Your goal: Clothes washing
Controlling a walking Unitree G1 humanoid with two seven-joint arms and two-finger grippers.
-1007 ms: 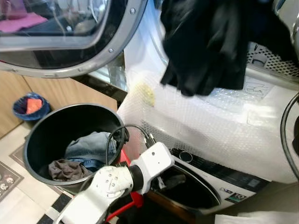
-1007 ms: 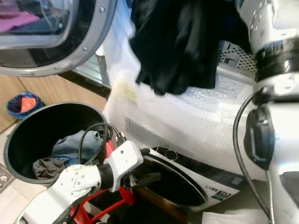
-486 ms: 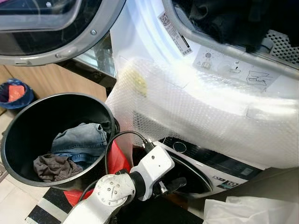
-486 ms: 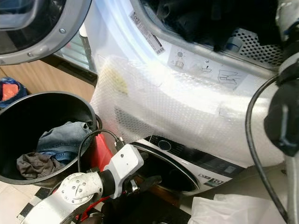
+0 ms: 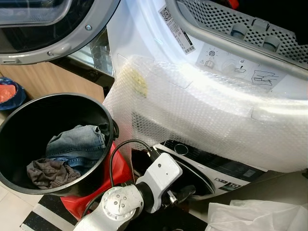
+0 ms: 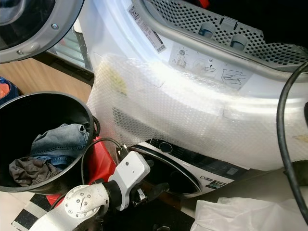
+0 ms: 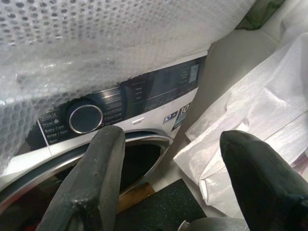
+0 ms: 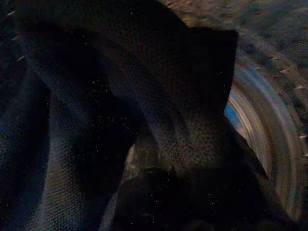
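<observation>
While left tool [image 7: 168, 159] hangs released, fingers spread, before lower white washing machine [image 5: 226, 175] under bubble wrap, right tool's state cannot be told; its wrist view shows dark knitted garment [image 8: 120, 120] close against drum. Round black laundry basket [image 5: 14, 125], left of machine, holds blue jeans [image 5: 77, 144] and brown cloth [image 5: 48, 173].

The washer's panel [image 7: 139, 98] carries a dial [image 7: 84, 118] ringed by small program names, too small to read surely. A badge near the panel's right end shows "10" [image 7: 184, 109]. The sticker [image 5: 174, 26] and pictograms [image 5: 236, 67] below the drum rim are illegible.
</observation>
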